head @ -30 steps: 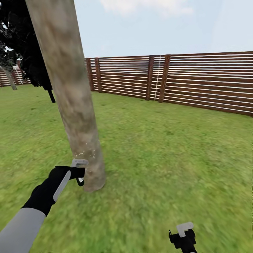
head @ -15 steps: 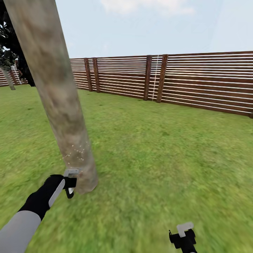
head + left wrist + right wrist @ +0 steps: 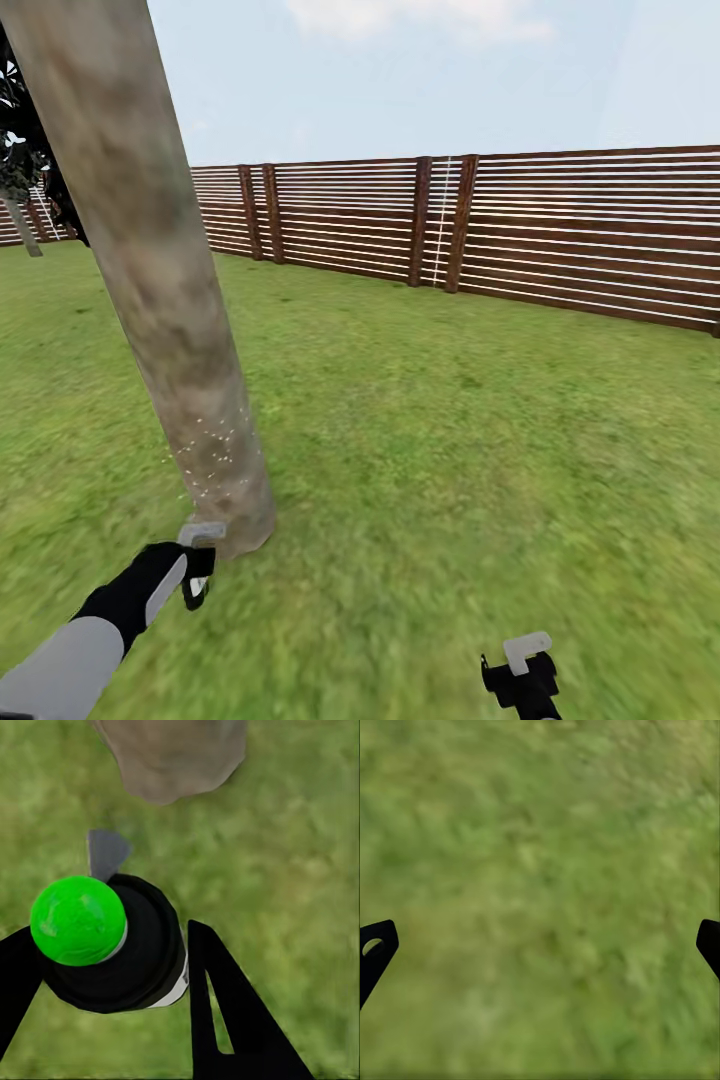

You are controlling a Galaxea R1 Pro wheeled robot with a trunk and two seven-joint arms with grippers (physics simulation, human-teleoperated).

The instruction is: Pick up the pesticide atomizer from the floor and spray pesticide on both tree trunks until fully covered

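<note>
Left gripper point(image 3: 112, 967) clamps the spray bottle point(image 3: 112, 945) near the trunk point(image 3: 150, 280); its green cap shows from the wrist. Right gripper point(image 3: 540, 945) gapes over grass point(image 3: 547, 870).

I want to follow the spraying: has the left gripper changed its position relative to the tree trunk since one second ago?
Yes. The left gripper has dropped from beside the tree trunk to the grass below its base.

- Right gripper point(image 3: 540, 952) hangs over blurred green grass point(image 3: 540, 870), facing down.
- Two black fingertips point(image 3: 375, 949) sit far apart, jaws spread wide with nothing between them.
</note>
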